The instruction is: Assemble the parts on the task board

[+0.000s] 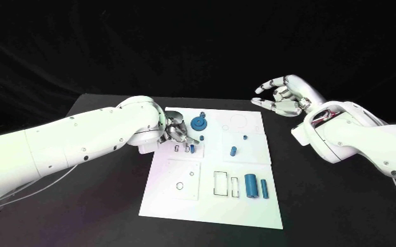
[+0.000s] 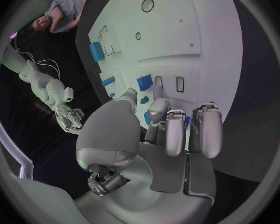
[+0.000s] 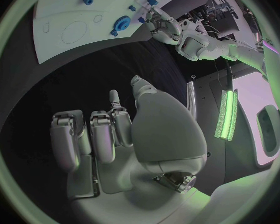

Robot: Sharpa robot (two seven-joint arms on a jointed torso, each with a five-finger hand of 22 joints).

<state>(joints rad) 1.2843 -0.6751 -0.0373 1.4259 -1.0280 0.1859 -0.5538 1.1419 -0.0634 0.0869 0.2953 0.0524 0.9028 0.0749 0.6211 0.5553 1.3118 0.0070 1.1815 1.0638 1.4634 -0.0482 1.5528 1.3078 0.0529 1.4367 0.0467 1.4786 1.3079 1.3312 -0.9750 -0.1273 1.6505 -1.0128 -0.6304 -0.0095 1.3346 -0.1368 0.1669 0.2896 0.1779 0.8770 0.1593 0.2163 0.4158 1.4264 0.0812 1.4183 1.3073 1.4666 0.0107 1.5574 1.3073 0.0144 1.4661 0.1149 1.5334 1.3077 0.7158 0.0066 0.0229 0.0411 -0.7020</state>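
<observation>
Hands at the board: left one held above it, right one held off to the side

Head view: the left arm reaches in across the black counter and its left hand hovers over the far-left part of the white task board, fingers curled downward. Its fingertips sit by a small blue part, but I cannot tell whether they pinch it or are only above it. A blue gear lies just beyond the hand. More blue parts lie on the board: a small one near the middle, and a thick cylinder with a thin one beside it toward the robot's edge. The right hand hovers off the board's far right corner, palm turned inward, fingers apart and curved, holding nothing.

Left wrist view: the left hand has its fingers bent down toward the board. A blue block stands just past the fingertips, apart from them. A bit of blue peeks between the fingers; they cover most of it, so the grip stays unclear. The other hand shows small at the side.

Right wrist view: the right hand is above bare counter, fingers loosely spread and empty. The board is well apart from it, cut off by the circle's rim, with the gear on it and the left hand above it.
</observation>
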